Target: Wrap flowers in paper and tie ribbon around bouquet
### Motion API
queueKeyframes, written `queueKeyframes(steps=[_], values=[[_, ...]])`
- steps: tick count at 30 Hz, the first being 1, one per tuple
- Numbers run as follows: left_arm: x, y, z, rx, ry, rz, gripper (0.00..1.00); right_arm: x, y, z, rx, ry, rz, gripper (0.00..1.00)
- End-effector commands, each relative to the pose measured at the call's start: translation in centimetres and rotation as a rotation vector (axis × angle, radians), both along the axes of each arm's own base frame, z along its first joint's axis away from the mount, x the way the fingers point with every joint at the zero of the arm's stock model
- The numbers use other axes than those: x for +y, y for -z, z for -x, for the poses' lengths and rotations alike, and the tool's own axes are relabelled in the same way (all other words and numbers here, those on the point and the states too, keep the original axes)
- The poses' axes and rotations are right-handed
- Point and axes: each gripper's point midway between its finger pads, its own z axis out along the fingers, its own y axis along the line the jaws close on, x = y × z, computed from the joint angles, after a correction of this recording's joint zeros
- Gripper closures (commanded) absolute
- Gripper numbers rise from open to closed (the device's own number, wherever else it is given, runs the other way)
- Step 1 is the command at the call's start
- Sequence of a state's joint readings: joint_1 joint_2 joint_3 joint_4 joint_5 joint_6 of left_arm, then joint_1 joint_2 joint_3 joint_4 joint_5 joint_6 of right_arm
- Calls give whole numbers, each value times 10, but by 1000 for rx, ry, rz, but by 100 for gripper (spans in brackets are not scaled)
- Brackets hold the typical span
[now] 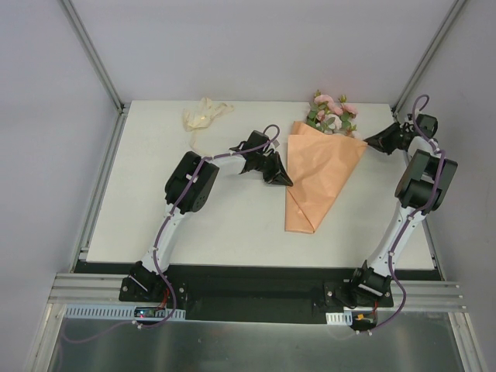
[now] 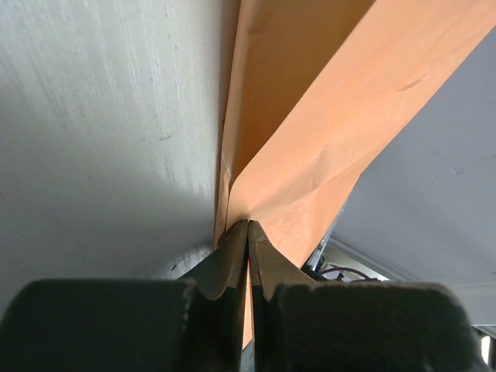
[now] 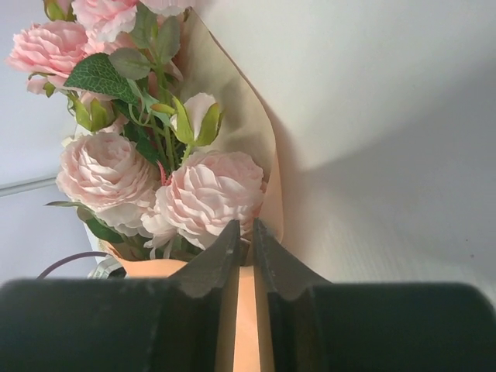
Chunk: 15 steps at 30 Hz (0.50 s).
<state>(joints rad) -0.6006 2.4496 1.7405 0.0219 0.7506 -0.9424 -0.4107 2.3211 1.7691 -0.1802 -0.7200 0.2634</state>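
White table, grey walls, aluminium frame posts

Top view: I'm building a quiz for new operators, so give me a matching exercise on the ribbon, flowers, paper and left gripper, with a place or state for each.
1 ribbon
2 flowers
3 paper
4 left gripper

A folded into a cone, narrow end at the near side
B shut on the paper's left edge
C poking out of the cone's far, wide end
D bunched near the far edge of the table, apart from the rest

Pairs: 1-D, 2-C, 3-A, 4-B
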Motion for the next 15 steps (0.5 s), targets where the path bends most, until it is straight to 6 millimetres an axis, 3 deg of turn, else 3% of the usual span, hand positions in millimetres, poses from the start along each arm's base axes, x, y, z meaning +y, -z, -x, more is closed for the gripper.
queueKeyframes(steps=[1, 3, 10, 12, 13, 15], values=[[21, 42, 16, 65, -7, -133, 100, -12, -40, -15, -76, 26, 24, 89], [21, 42, 16, 61, -8, -137, 100, -14, -40, -20, -77, 35, 18, 99], [21, 42, 18, 75, -2, -128, 100, -20, -45, -33, -100, 43, 24, 99], [20, 42, 17, 73, 4, -123, 100, -21, -40, -27, -51, 60, 27, 99], [18, 40, 16, 67, 8, -116, 100, -22, -47, -22, -32, 77, 42, 97], [18, 41, 17, 63, 18, -111, 100, -21, -32, 2, 74, 115, 57, 88]])
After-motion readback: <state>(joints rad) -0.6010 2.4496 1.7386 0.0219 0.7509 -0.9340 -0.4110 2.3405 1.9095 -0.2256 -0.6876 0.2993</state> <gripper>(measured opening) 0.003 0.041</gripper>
